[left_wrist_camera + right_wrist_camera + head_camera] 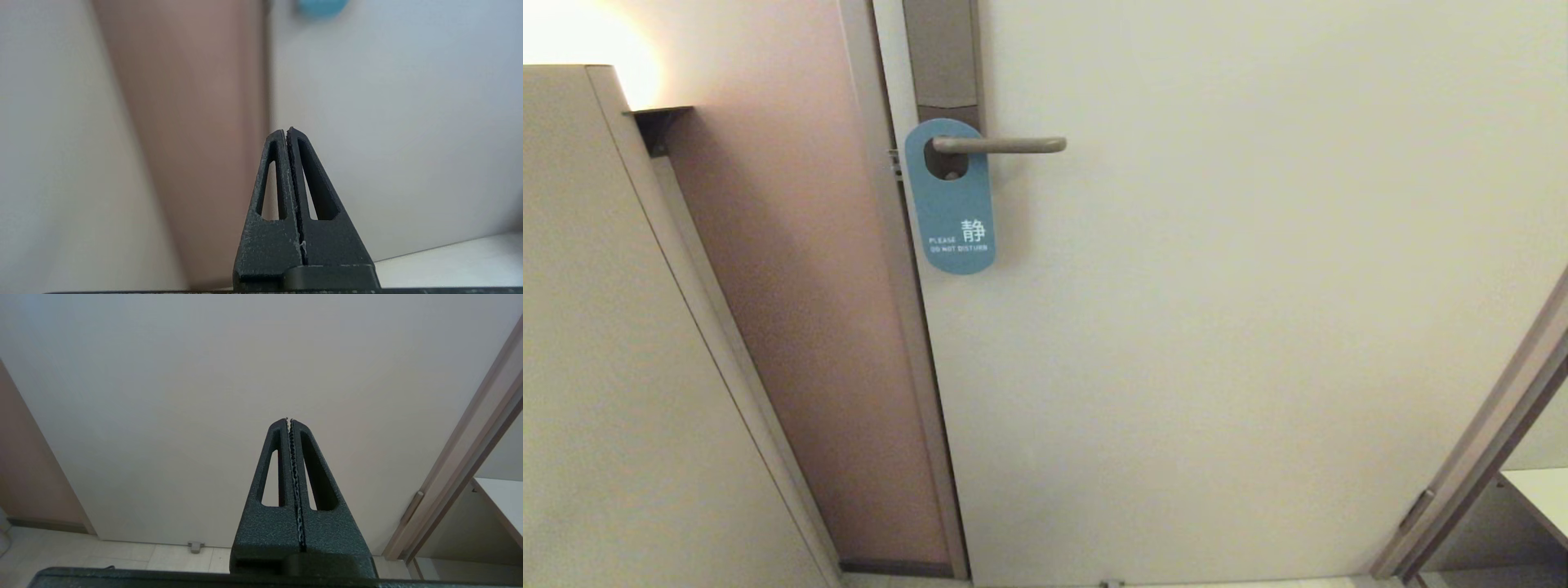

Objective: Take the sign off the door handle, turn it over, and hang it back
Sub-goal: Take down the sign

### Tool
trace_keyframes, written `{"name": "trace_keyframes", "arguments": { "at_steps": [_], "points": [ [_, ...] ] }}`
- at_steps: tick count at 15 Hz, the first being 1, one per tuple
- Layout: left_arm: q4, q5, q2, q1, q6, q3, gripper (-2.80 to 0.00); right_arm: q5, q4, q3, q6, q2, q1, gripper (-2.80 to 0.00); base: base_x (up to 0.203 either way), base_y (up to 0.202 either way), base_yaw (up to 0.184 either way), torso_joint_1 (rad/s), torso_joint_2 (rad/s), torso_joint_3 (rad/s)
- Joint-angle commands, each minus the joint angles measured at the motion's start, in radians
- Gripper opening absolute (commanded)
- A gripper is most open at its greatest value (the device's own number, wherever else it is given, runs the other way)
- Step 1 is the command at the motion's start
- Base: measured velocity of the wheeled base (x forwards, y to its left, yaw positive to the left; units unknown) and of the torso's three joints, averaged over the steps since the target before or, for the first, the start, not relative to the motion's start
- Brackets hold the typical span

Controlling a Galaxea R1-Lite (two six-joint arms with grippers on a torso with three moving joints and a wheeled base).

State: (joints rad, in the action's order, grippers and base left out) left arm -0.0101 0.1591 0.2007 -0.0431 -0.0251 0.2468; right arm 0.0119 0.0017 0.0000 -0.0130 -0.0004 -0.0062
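Observation:
The sign [952, 200] hangs on the door handle [1001, 145], blue face out, with white "DO NOT DISTURB" lettering near its lower end. The handle is a slim beige lever passing through the sign's oval hole, pointing right. Neither arm shows in the head view. My left gripper [286, 131] is shut with nothing in it, low before the door near its frame; the sign [320, 6] is a blurred blue patch far above it. My right gripper [288, 420] is shut and empty, facing the bare lower door.
A brown backplate [943, 57] rises above the handle. The door frame [907, 327] and a pinkish wall strip [800, 327] lie left of the door, with a pale panel [605, 367] further left. Another frame [1478, 457] slants at the right. A door stop [195, 546] sits at floor level.

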Motion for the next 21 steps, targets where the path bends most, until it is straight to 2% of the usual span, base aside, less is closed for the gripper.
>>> {"name": "trace_keyframes", "arguments": {
  "at_steps": [1,4,7,9,11,13,15,19,21],
  "points": [
    [-0.014,0.002,0.214,-0.066,-0.036,0.115,-2.8,0.0,0.0,0.0,-0.001,0.0,0.0,-2.8,0.0,0.0,0.0,0.0,0.0,0.0],
    [-0.066,0.009,0.471,-0.127,-0.083,0.287,-2.8,0.0,0.0,0.0,-0.001,0.0,0.0,-2.8,0.0,0.0,0.0,0.0,0.0,0.0],
    [-0.13,0.052,0.719,-0.138,-0.1,0.462,-2.8,0.0,0.0,0.0,-0.001,0.0,0.0,-2.8,0.0,0.0,0.0,0.0,0.0,0.0],
    [-0.15,0.138,0.867,-0.113,-0.101,0.595,-2.8,0.0,0.0,0.0,-0.001,0.0,0.0,-2.8,0.0,0.0,0.0,0.0,0.0,0.0],
    [-0.16,0.281,0.984,-0.057,-0.099,0.693,-2.8,0.0,0.0,0.0,-0.001,0.0,0.0,-2.8,0.0,0.0,0.0,0.0,0.0,0.0],
    [-0.164,0.382,1.055,-0.027,-0.097,0.725,-2.8,0.0,0.0,0.0,-0.001,0.0,0.0,-2.8,0.0,0.0,0.0,0.0,0.0,0.0],
    [-0.165,0.447,1.079,-0.024,-0.098,0.726,-2.8,0.0,0.0,0.0,-0.001,0.0,0.0,-2.8,0.0,0.0,0.0,0.0,0.0,0.0],
    [-0.17,0.522,1.14,-0.024,-0.101,0.725,-2.8,0.0,0.0,0.0,0.0,0.0,0.0,-2.8,0.0,0.0,0.0,0.0,0.0,0.0],
    [-0.218,0.568,1.188,-0.016,-0.102,0.726,-2.8,0.0,0.0,0.0,-0.001,0.0,0.0,-2.8,0.0,0.0,0.0,0.0,0.0,0.0]
  ]
}}
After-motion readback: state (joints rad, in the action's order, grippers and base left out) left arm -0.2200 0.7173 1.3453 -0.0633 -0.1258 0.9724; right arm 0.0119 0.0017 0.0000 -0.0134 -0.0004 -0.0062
